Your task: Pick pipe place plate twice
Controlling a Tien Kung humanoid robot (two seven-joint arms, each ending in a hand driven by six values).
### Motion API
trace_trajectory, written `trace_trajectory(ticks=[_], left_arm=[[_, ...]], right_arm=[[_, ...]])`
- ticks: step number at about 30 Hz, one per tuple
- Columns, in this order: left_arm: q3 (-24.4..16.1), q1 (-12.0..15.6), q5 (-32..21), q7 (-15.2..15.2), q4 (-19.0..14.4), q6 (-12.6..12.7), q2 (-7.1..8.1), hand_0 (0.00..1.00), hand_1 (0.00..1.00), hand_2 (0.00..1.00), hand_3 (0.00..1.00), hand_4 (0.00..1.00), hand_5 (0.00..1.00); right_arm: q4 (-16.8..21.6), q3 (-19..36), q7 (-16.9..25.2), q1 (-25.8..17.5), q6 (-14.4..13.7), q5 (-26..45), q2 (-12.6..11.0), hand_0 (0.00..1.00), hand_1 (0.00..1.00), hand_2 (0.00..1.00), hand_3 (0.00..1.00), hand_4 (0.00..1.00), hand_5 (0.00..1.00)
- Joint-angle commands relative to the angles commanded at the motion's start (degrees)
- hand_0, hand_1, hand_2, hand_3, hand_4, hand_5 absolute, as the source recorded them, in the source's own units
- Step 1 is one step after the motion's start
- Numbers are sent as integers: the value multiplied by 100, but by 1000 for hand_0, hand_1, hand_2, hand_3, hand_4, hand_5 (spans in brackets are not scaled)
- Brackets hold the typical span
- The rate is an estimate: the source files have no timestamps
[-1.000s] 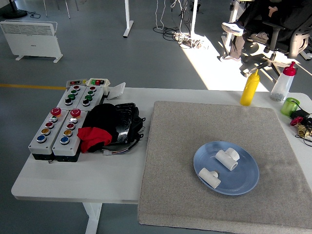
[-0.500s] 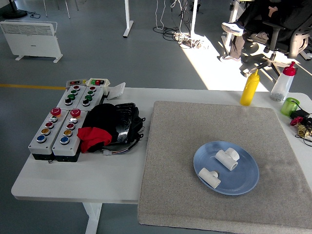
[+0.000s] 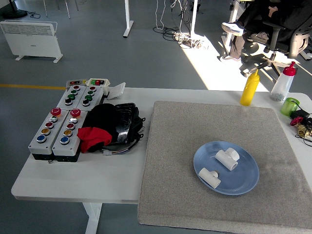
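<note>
A blue plate (image 3: 243, 181) rests on the grey mat (image 3: 195, 131) toward the right of the table. Two white T-shaped pipe fittings lie on it: one (image 3: 227, 158) near the plate's upper middle, the other (image 3: 209, 177) at its lower left. They lie apart from each other. Neither robot hand appears in the head view.
Grey button boxes (image 3: 58, 127) and a black and red bundle (image 3: 108, 127) occupy the table's left side. A yellow squeeze bottle (image 3: 249, 87), a clear bottle with a red cap (image 3: 283, 83) and a green cup (image 3: 290, 106) stand at the back right. A seated person (image 3: 248, 24) is beyond the table.
</note>
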Motion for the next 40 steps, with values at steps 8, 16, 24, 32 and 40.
trace_trajectory(ticks=[8, 16, 24, 32, 40], left_arm=[[-35, 14, 109, 36, -16, -41, 0, 678, 672, 696, 632, 333, 998], [-48, 5, 162, 71, -38, -64, 0, 678, 672, 696, 633, 333, 998], [-42, -14, 157, 68, -43, -66, 0, 678, 672, 695, 631, 334, 998], [-32, -45, 148, 66, -42, -68, 0, 678, 672, 695, 633, 336, 998], [-18, -70, 129, 73, -43, -65, 0, 678, 671, 694, 633, 337, 998]], right_arm=[[23, 53, -34, -113, 69, -80, 5, 673, 593, 619, 627, 463, 438], [38, 92, -60, -162, 136, -105, 2, 674, 593, 618, 627, 462, 438], [39, 104, -51, -165, 103, -84, 12, 672, 591, 618, 627, 462, 438], [37, 112, -43, -134, 87, -68, 16, 671, 591, 617, 624, 460, 434], [33, 130, -31, -122, 71, -56, 13, 671, 591, 616, 624, 460, 434]])
